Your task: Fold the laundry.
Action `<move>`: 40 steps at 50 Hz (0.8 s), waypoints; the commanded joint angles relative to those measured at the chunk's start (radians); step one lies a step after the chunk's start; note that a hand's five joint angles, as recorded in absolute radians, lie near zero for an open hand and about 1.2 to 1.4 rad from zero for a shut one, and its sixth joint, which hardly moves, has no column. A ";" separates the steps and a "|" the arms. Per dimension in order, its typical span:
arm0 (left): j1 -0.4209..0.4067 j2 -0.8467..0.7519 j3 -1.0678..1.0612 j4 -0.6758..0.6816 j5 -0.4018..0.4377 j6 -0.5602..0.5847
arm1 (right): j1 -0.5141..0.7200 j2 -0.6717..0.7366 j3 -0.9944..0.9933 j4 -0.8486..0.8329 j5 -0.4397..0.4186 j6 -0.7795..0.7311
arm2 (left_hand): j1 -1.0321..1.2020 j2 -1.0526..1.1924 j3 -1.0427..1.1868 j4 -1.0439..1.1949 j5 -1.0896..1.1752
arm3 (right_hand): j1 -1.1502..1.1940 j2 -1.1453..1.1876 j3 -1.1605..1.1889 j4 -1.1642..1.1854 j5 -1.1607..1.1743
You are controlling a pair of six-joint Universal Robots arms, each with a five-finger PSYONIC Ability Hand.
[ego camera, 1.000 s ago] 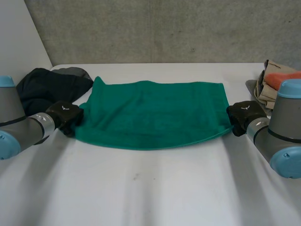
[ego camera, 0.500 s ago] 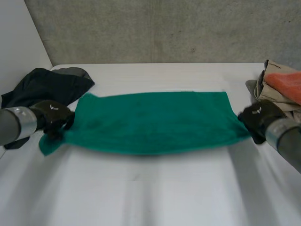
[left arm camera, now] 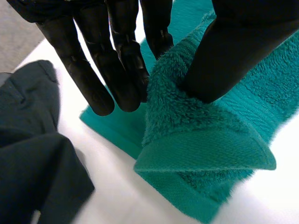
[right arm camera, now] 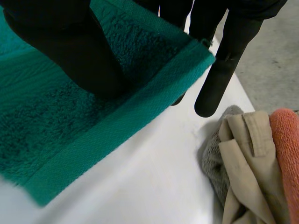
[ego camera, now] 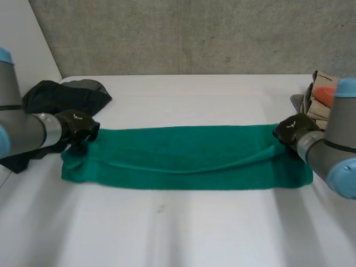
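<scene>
Towel (ego camera: 183,161) is being folded lengthwise, left hand (ego camera: 78,127) and right hand (ego camera: 292,130) each pinching an end corner, carrying its upper layer over the lower one.

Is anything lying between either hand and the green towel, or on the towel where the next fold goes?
Nothing visible. The left hand and right hand each pinch an end of the green towel. The dark garment and clothes pile lie off it.

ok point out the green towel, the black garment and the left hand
green towel (ego camera: 183,158): head view, middle of its upper layer
black garment (ego camera: 67,99): head view, middle of the heap
left hand (ego camera: 78,127): head view, back of the hand, pinching the towel's end
</scene>
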 commanded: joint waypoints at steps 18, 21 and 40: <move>-0.106 -0.412 0.652 -0.113 -0.268 -0.146 | 0.078 0.438 -0.538 -0.176 0.126 -0.005 | 0.240 0.201 0.206 0.197 0.228 | 0.271 0.211 0.206 0.197 0.200; -0.109 -0.418 0.663 -0.112 -0.270 -0.149 | 0.081 0.480 -0.578 -0.177 0.129 -0.019 | 0.240 0.201 0.206 0.197 0.228 | 0.271 0.211 0.206 0.197 0.200; -0.099 -0.245 0.415 -0.023 -0.160 -0.157 | 0.099 0.408 -0.529 -0.262 0.106 0.145 | -0.982 -1.021 -1.015 -1.025 -0.994 | -0.951 -1.010 -1.016 -1.025 -1.021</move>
